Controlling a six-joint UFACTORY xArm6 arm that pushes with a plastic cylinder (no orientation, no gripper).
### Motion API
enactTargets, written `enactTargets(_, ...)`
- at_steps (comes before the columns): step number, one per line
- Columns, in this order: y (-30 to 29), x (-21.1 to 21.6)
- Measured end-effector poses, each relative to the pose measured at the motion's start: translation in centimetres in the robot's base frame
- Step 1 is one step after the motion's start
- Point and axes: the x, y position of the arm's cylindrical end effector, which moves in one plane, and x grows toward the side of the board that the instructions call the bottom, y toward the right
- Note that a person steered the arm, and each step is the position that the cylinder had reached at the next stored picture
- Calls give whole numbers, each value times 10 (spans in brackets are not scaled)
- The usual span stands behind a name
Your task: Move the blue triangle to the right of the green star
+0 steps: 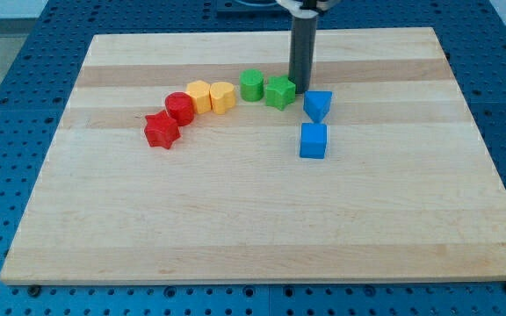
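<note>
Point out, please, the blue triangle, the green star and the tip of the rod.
blue triangle (317, 104), camera view, on its top face.
green star (280, 90), camera view, centre of its top.
my tip (303, 89), camera view, the rod's very end, between star and triangle.

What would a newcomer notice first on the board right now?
An arc of blocks across the board's upper middle: red star, red cylinder, two yellow blocks, green cylinder, green star. My tip stands between the green star and blue triangle, with the blue cube below.
</note>
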Motion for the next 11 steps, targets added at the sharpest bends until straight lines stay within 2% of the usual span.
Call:
enactTargets(1, -1, 0)
enactTargets(3, 52, -3)
enactTargets(4, 83, 12)
enactTargets(5, 123, 51)
enactTargets(6, 123, 51)
enactTargets(7, 121, 94)
enactTargets(8, 121, 104)
enactTargets(9, 77, 122)
enactTargets(11, 63, 123)
